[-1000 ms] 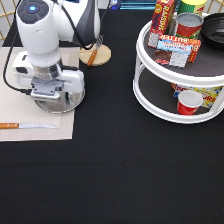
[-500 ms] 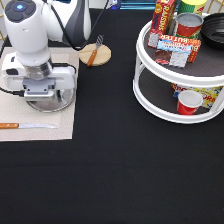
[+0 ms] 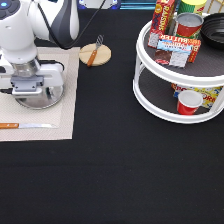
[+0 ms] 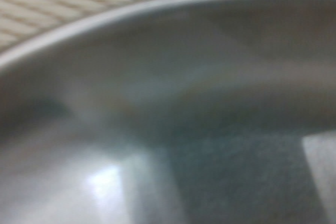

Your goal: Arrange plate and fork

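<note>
The silver plate (image 3: 46, 102) rests low on the beige placemat (image 3: 66, 119) at the exterior view's left. My gripper (image 3: 31, 93) sits right on top of it, shut on the plate, and the hand hides much of the plate's far side. The wrist view is filled by the plate's shiny inside (image 4: 187, 130), with a strip of placemat (image 4: 45, 20) beyond its rim. The fork (image 3: 94, 50), with its wooden handle and short tines, lies across a small round wooden coaster (image 3: 103, 56) to the right of the placemat's top corner.
A wooden-handled knife (image 3: 24, 126) lies on the placemat's lower part. A white two-tier round rack (image 3: 150, 97) stands at the right, with cans and boxes on top and a red cup (image 3: 189, 102) on the lower shelf. The tabletop is black cloth.
My gripper and the plate under it have slid together to the exterior view's left, further onto the placemat. The fork, coaster and knife have not moved.
</note>
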